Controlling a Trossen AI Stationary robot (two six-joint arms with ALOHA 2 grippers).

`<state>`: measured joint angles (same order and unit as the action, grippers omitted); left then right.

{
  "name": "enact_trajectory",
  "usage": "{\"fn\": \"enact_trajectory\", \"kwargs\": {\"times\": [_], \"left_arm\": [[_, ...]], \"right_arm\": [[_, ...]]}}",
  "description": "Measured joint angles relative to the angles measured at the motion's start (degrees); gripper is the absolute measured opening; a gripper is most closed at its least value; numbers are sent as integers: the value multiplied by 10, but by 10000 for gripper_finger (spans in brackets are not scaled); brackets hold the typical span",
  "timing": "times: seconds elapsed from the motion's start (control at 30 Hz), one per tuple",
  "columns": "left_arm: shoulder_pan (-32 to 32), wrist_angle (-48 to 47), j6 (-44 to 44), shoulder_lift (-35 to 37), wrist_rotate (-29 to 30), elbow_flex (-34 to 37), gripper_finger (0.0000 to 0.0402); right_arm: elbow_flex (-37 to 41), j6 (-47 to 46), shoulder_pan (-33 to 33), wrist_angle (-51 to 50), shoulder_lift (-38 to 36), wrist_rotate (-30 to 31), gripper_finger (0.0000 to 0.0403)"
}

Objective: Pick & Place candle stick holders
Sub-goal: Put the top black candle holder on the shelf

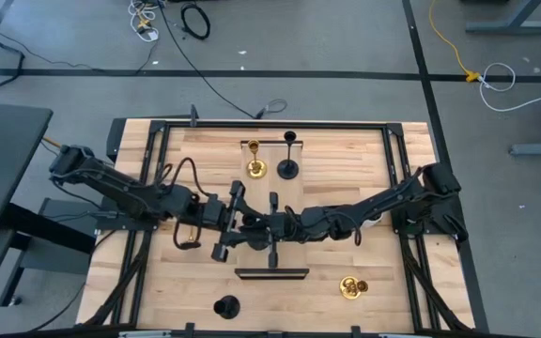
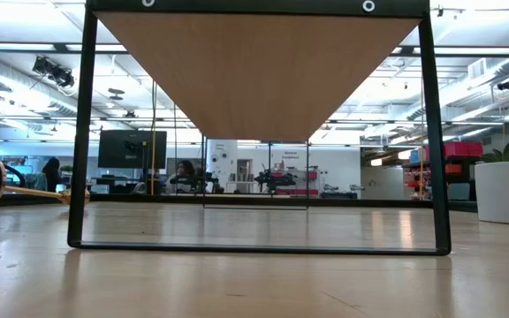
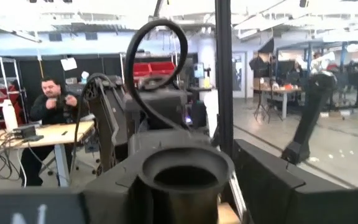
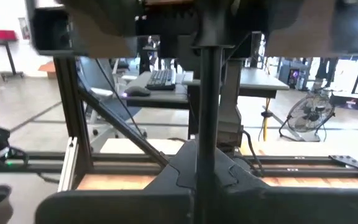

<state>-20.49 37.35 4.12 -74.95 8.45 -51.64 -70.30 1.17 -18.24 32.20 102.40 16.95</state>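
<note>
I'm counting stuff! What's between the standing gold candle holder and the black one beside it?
Nothing: the high view shows only bare table between the gold holder and black holder.

We see a gold candle stick holder [image 1: 256, 167] and a black candle stick holder [image 1: 289, 167] upright side by side at the far middle. Another gold holder [image 1: 352, 286] stands upright near the front right; a black holder [image 1: 225, 306] stands front left. Between the arms, a black holder's cup [image 3: 184, 175] shows close up.
</note>
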Motion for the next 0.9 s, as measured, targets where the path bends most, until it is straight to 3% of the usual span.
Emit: {"fn": "enact_trajectory", "kwargs": {"times": [0.53, 0.77, 0.9], "left_arm": [[-3, -145, -4, 62, 7, 0, 208], [-5, -156, -4, 62, 8, 0, 208], [-4, -157, -4, 62, 12, 0, 208]], "right_arm": [[1, 14, -14, -148, -67, 64, 1], [73, 6, -11, -131, -134, 119, 0], [168, 0, -12, -20, -192, 124, 0]]}}
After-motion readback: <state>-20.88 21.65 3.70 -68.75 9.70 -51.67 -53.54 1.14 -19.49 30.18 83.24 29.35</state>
